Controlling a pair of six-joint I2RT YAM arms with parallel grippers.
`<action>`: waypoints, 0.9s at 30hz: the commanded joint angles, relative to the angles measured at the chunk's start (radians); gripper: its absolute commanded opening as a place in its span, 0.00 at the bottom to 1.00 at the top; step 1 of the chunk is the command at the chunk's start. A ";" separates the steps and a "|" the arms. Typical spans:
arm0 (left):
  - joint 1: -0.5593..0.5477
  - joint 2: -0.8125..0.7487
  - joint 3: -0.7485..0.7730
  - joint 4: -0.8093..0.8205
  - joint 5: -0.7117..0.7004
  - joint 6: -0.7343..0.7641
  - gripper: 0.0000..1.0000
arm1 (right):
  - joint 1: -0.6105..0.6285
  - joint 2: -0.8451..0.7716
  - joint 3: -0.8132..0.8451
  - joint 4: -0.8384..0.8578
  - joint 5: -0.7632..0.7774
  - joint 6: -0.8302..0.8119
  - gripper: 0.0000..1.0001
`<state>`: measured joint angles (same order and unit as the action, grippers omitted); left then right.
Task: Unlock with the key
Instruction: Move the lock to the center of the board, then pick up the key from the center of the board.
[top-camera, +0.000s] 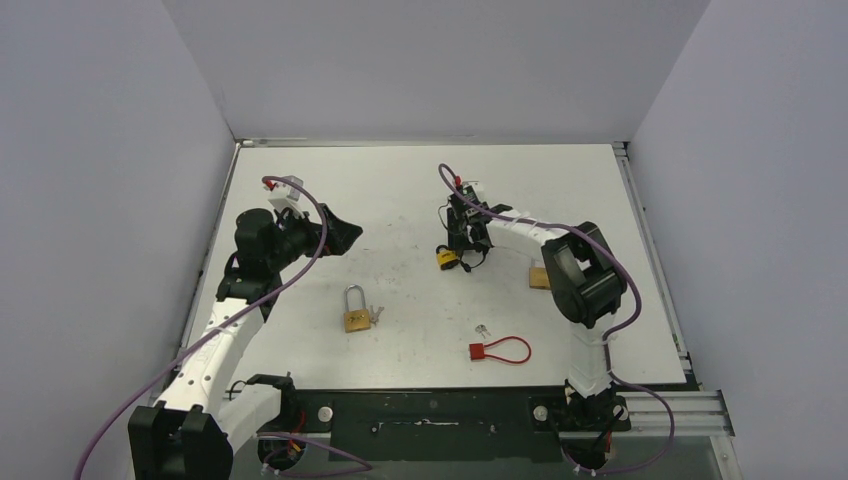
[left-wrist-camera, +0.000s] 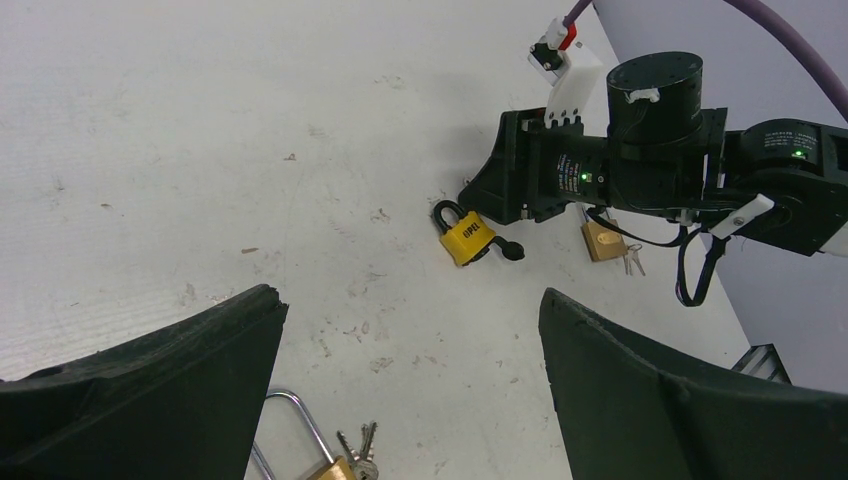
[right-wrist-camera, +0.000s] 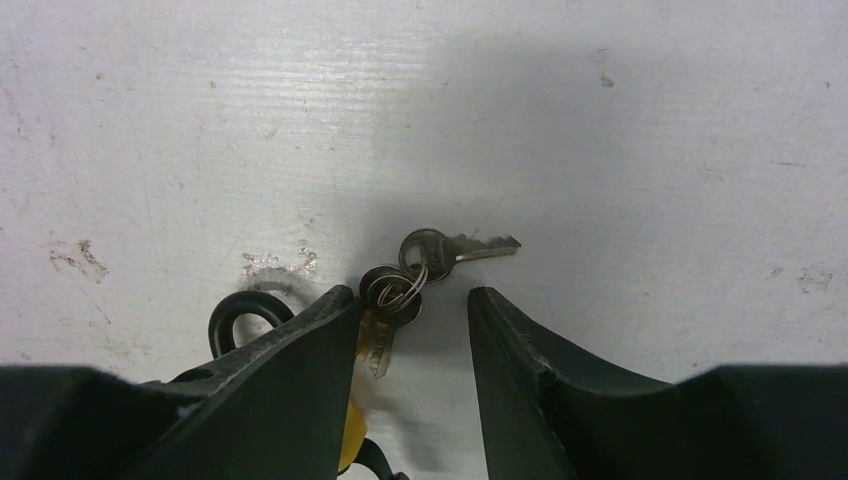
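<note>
A small yellow padlock (top-camera: 446, 257) with a black shackle lies mid-table, and my right gripper (top-camera: 462, 245) points down right beside it. In the right wrist view my right gripper (right-wrist-camera: 412, 300) is open. A ring with keys (right-wrist-camera: 398, 288) lies at the tip of its left finger; one silver key (right-wrist-camera: 462, 246) lies flat beyond it, and a brass key (right-wrist-camera: 380, 350) rests against that finger. The yellow padlock (right-wrist-camera: 350, 440) is mostly hidden under the same finger, with its shackle (right-wrist-camera: 235, 315) showing. My left gripper (top-camera: 340, 235) hovers wide open over bare table with nothing in it.
A brass padlock with a long steel shackle (top-camera: 354, 312) and keys (top-camera: 376, 315) lies near the left arm. Another brass padlock (top-camera: 540, 277) sits by the right arm's elbow. A red cable lock (top-camera: 500, 350) and a small key (top-camera: 483, 329) lie toward the front.
</note>
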<state>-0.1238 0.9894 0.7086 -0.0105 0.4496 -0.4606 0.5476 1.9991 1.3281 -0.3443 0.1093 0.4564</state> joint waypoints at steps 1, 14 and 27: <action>0.000 0.002 0.006 0.034 0.000 0.016 0.97 | -0.008 0.034 0.031 0.014 0.012 -0.009 0.43; 0.000 -0.005 0.006 0.030 -0.002 0.021 0.97 | -0.062 -0.074 -0.001 -0.048 -0.007 -0.071 0.18; 0.001 -0.001 0.004 0.034 0.001 0.016 0.97 | -0.083 -0.069 -0.015 -0.034 -0.102 -0.066 0.49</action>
<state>-0.1238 0.9920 0.7086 -0.0105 0.4496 -0.4591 0.4648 1.9652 1.3228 -0.4057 0.0364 0.3962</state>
